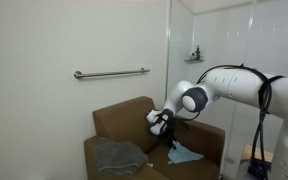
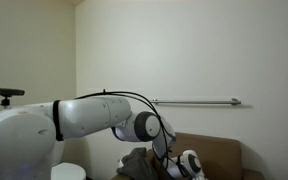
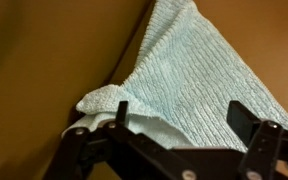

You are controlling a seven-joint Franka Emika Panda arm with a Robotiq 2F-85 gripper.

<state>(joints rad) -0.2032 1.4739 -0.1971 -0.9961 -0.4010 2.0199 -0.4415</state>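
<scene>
A light blue knitted cloth (image 3: 199,75) lies on the brown couch (image 3: 44,60), and it also shows in an exterior view (image 1: 185,155) on the seat near the armrest. My gripper (image 3: 179,115) is open just above the cloth, with its two black fingers on either side of a folded edge. They are not closed on it. In one exterior view the gripper (image 1: 162,126) (image 2: 189,166) reaches down to the couch seat (image 1: 124,122).
A grey towel (image 1: 119,156) lies over a couch armrest across from the blue cloth; it also shows as a dark heap (image 2: 139,160) in an exterior view. A metal grab bar (image 1: 111,73) (image 2: 196,101) runs along the wall above. A glass partition with a small shelf (image 1: 194,57) stands behind.
</scene>
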